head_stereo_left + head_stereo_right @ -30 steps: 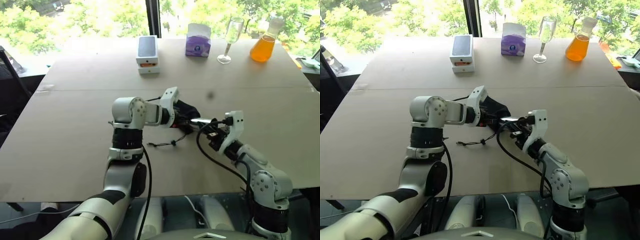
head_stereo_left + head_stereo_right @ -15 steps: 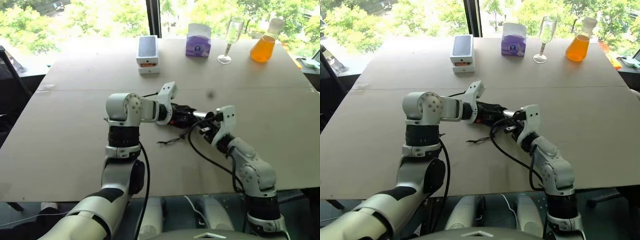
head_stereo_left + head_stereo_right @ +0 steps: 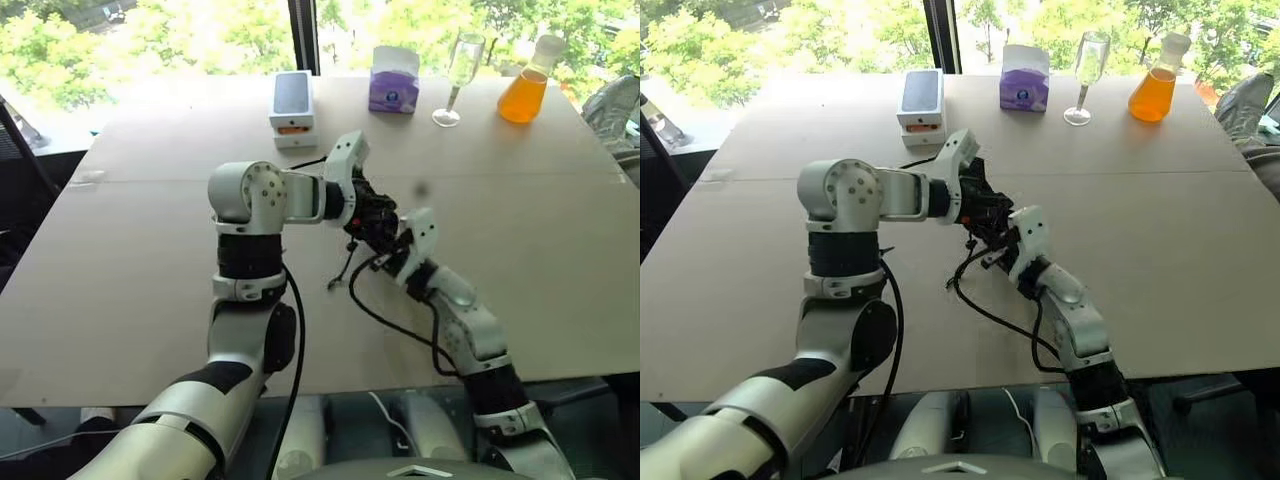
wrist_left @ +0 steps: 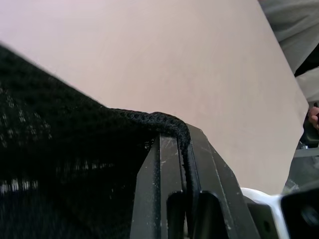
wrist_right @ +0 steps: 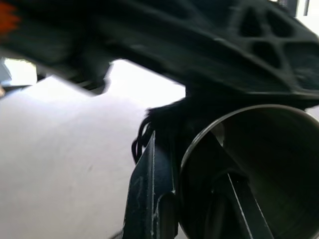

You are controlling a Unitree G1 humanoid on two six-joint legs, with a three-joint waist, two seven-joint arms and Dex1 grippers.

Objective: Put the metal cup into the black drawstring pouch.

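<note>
**Monitor:** What's the left end effector doing?

**Operator:** I see my left end effector clamped tight on the rim of the soft matte black fabric drawstring pouch, holding it up off the pale brown counter. The pouch's thin black cord dangles from it down toward the counter.

**Monitor:** And the cup?

**Operator:** The small silver-grey steel cup is right at the pouch, on its near right side. My right end effector is closed on the cup's rim, one finger inside the cup, the other outside its wall. The black fabric is touching the cup's edge. I can't tell how far in it sits.

**Monitor:** Anything else around?

**Operator:** All well beyond the pouch, along the far edge: a white phone box stack to its far left, a purple tissue box almost straight behind, then a tall clear stemmed glass and an orange-filled flask to its far right.
</note>
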